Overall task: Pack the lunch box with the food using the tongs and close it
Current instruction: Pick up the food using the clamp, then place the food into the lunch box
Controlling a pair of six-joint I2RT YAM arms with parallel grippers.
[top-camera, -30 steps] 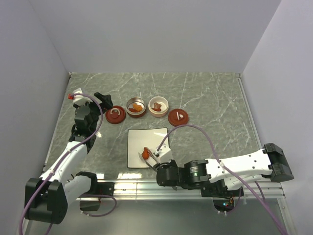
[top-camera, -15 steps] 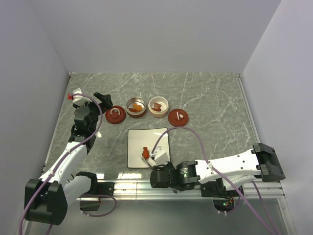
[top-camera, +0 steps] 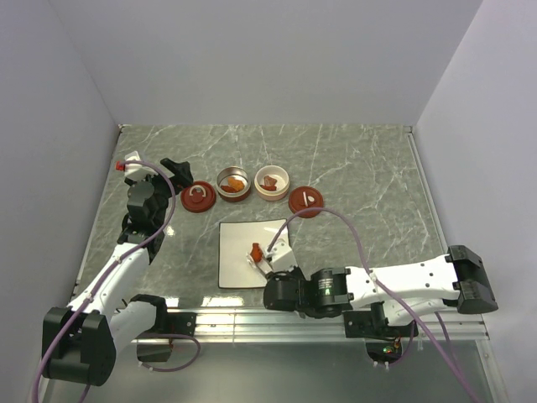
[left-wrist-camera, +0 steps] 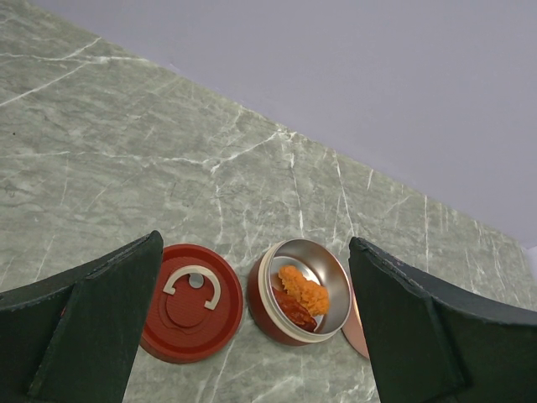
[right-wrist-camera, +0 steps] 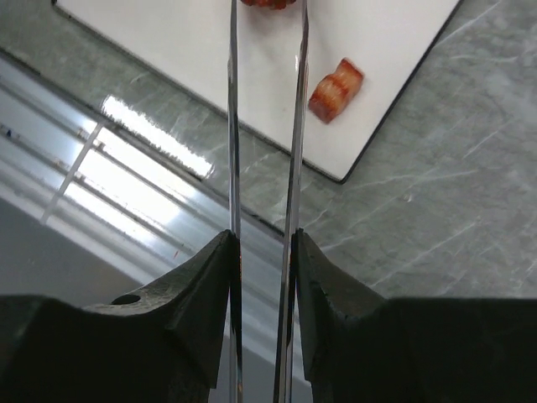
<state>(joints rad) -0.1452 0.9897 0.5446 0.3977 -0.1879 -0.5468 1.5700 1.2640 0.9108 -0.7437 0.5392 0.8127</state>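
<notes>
My right gripper is shut on the tongs, its fingers pressing the two slim silver arms close together. At the tongs' tips a red-orange piece of food is pinched over the white plate. Another striped orange piece lies on the plate to the right of the tongs. The lunch box is two open round bowls: a red-walled steel one with orange and red food, and a beige one. My left gripper is held open to the left of them.
Two red lids with white handles lie on the marble table: one left of the steel bowl, the other right of the beige bowl. The metal rail at the table's near edge runs just below the plate.
The right gripper squeezed the tongs narrower on the piece of food. The piece moved up the plate, away from its near edge. The left arm has not moved.
</notes>
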